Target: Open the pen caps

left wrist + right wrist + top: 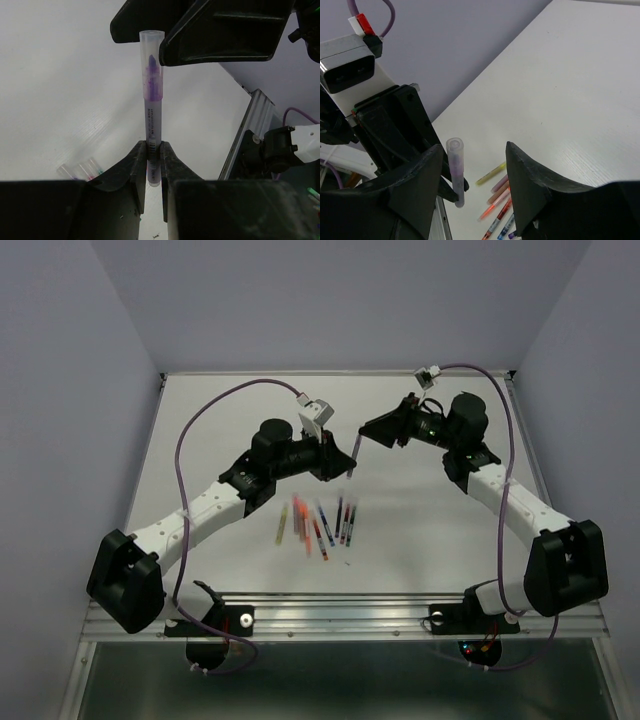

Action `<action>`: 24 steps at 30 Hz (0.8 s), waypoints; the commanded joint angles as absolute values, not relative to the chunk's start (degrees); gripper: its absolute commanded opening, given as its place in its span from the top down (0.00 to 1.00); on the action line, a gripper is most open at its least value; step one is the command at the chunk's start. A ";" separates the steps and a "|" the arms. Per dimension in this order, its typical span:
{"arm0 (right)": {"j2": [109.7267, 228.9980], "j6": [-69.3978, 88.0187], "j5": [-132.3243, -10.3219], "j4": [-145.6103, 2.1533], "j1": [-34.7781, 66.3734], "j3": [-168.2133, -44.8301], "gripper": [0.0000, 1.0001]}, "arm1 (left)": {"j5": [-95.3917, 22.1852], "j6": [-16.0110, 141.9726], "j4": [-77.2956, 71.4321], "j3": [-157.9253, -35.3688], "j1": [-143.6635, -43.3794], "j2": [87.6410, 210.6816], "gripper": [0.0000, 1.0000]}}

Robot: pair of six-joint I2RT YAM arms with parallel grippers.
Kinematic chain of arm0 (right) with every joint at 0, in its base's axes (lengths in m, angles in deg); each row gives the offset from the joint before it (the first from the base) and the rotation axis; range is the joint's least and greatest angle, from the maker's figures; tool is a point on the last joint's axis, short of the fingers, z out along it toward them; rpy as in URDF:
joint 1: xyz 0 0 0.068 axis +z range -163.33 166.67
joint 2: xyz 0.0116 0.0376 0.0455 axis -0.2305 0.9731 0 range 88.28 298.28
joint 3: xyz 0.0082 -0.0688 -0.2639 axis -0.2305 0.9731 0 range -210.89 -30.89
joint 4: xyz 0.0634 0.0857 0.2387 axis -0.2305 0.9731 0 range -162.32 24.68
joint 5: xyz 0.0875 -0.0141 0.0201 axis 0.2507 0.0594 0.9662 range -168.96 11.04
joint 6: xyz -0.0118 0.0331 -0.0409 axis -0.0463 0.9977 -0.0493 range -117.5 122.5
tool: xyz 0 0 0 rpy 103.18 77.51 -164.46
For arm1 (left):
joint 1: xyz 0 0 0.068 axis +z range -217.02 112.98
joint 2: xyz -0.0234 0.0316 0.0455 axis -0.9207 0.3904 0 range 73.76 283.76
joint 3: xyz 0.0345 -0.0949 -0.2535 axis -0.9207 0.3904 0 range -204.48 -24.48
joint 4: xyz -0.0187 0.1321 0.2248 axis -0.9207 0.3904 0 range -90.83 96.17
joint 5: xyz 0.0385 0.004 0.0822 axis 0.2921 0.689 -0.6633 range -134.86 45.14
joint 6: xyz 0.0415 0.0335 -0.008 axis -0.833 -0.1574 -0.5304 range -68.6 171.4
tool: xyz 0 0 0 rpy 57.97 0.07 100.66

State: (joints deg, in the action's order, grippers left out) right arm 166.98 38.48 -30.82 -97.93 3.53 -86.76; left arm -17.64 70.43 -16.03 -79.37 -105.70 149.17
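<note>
Loose pens (320, 523) lie in a row at lower centre of the white desk (220, 430) in the overhead view. Just above them, the left gripper (154, 152) is clenched on the lower barrel of a purple pen (152, 115), raised off the desk. The pen's clear cap (151, 55), on its far end, stands between the spread jaws of the right gripper (474, 148), just beside one finger and apart from the other.
</note>
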 commanded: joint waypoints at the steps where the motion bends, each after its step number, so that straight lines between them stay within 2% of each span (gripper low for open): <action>1: 167.21 37.39 -30.89 -98.78 5.03 -89.95 0.43 | -16.39 70.91 -19.46 -81.61 -106.31 149.43 1.00; 5: 167.65 37.56 -30.71 -98.34 5.04 -90.13 0.46 | -16.74 71.61 -19.99 -81.87 -106.31 150.22 1.00; 11: 168.17 37.65 -30.80 -96.94 5.57 -90.39 0.58 | -17.27 72.49 -20.43 -82.66 -106.48 151.19 1.00; 20: 169.49 37.74 -31.15 -95.35 5.57 -91.18 0.57 | -17.18 73.20 -22.27 -82.66 -106.40 151.19 1.00; 22: 169.58 37.65 -31.06 -95.26 5.57 -91.18 0.63 | -17.09 73.20 -22.27 -82.84 -106.40 151.45 1.00; 24: 169.58 37.48 -31.24 -95.35 5.57 -91.27 0.74 | -17.09 73.20 -22.36 -82.93 -106.40 151.63 1.00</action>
